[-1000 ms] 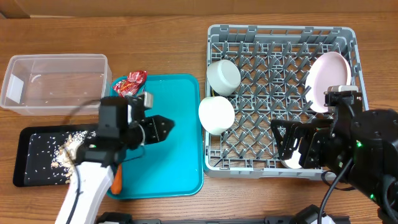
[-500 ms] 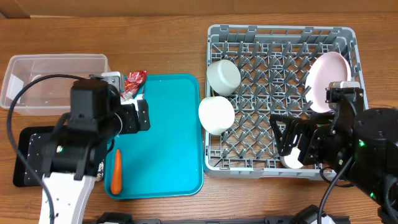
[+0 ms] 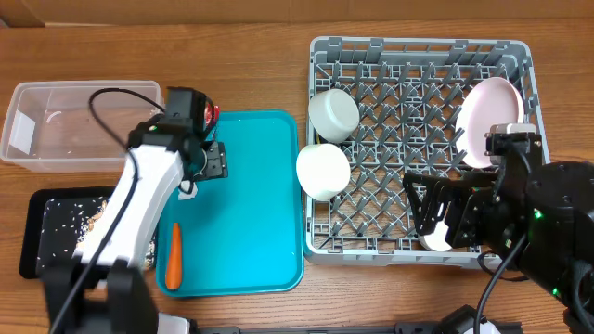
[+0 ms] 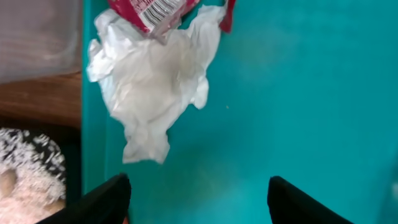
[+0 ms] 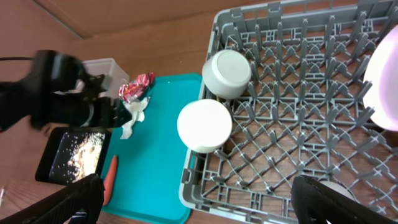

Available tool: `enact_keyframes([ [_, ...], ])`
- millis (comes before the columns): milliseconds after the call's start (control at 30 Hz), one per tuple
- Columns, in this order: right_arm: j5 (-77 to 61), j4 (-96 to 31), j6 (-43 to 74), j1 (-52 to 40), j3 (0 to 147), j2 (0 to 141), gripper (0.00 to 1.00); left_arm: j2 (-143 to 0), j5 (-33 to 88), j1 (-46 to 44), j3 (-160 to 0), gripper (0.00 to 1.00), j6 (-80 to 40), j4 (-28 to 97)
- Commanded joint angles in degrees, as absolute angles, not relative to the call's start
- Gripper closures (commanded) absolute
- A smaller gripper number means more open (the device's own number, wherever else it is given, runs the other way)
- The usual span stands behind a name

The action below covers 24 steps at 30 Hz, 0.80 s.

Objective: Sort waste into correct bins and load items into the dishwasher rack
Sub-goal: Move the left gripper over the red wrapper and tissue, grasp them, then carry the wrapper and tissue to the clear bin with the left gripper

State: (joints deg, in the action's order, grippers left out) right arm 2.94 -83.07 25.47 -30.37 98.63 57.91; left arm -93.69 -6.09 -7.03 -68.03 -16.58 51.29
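Waste-sorting step, likely napkin (image 4: 155, 81) pickup: left tool (image 4: 199, 190) hangs jaws apart, empty; napkin lies just ahead of it at teal tray (image 4: 298, 93) edge, touching red wrapper (image 4: 158, 11). Next: advance, lower, close on it.

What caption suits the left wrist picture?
Open left pincer near a crumpled white napkin and red wrapper at the teal tray's edge.

1. The grey rack (image 5: 298, 106) fills 12 to 4 o'clock, with one white bowl (image 5: 227, 73) and another bowl (image 5: 204, 126) at its 9 o'clock side.
2. The pink plate (image 5: 387, 81) is cut off at 3 o'clock.
3. The teal tray (image 5: 155, 162) lies at 7 o'clock, with the red wrapper (image 5: 135, 87) and white napkin (image 5: 132, 115) at its 11 o'clock corner and the carrot (image 5: 109, 180) at its 8 o'clock edge.
4. The black tray (image 5: 53, 165) sits at 8 o'clock, holding pale scraps (image 5: 84, 152).
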Motion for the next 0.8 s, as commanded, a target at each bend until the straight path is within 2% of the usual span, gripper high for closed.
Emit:
enact_keyframes([
  [0,2.87,-83.02,25.74,-30.15,99.44,57.60,0.00,-98.10,-10.50,-7.18,-68.49,0.28,-18.92,49.80],
  [67,2.87,-82.94,25.76,-30.15,99.44,57.60,0.00,-100.64,-12.95,-7.16,-68.49,0.32,-20.47,49.21],
  [167,2.87,-82.87,25.74,-30.15,99.44,57.60,0.00,-103.98,-17.76,-7.16,-68.49,0.32,-23.20,48.10],
  [333,2.87,-82.81,25.74,-30.15,99.44,57.60,0.00,-107.96,-18.57,-7.16,-68.49,0.35,-22.74,43.18],
  [400,2.87,-82.81,25.74,-30.15,99.44,57.60,0.00,-108.49,-18.39,-7.18,-68.49,0.46,-22.76,42.35],
  [467,2.87,-82.81,25.76,-30.15,99.44,57.60,0.00,-108.49,-18.48,-7.18,-68.60,0.68,-22.61,41.91],
  [500,2.87,-82.81,25.76,-30.15,99.44,57.60,0.00,-108.22,-18.48,-7.16,-68.77,0.85,-22.00,42.19],
  [533,2.87,-82.81,25.76,-30.15,99.44,57.60,0.00,-108.05,-18.52,-7.18,-69.04,0.93,-21.76,42.74],
  [567,2.87,-82.81,25.74,-30.15,99.44,57.60,0.00,-107.63,-18.48,-7.18,-69.49,0.96,-21.82,43.72],
  [767,2.90,-81.43,25.74,-30.15,99.44,57.60,0.00,-101.65,-18.41,-8.38,-76.23,0.96,-21.78,54.96],
])
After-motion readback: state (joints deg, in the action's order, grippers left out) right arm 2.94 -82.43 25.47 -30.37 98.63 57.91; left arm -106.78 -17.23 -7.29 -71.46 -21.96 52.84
